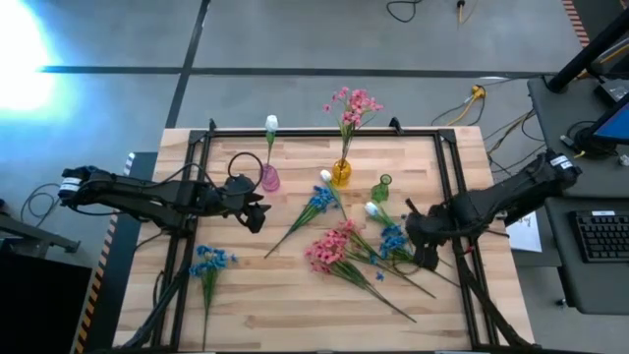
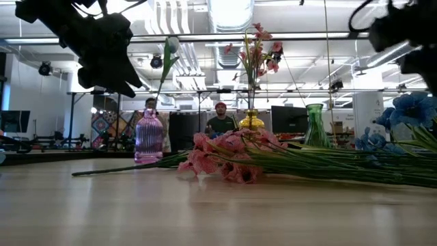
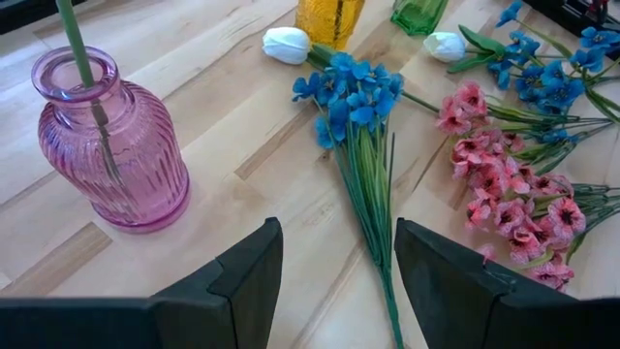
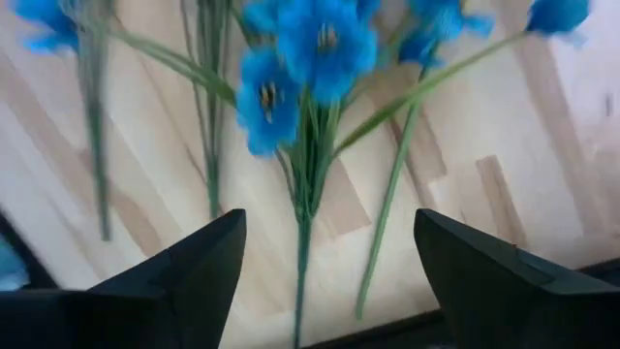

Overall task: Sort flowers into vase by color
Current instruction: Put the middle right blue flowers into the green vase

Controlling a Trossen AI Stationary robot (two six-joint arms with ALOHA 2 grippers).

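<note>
High view shows your right gripper [image 1: 425,239], fingers apart and empty, over blue flowers [image 1: 393,239] at centre-right, likely lining up a grab.

Overhead cam looks down at a slant; low cam level at tabletop; my wrist cams sit close. All share flowers [image 1: 339,251].

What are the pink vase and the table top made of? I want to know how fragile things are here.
The pink vase looks like ribbed, glossy tinted glass, possibly clear plastic: a green stem shows through its wall. The table top looks like pale wood in joined planks with a smooth matte finish; grain and seams are visible.
</note>
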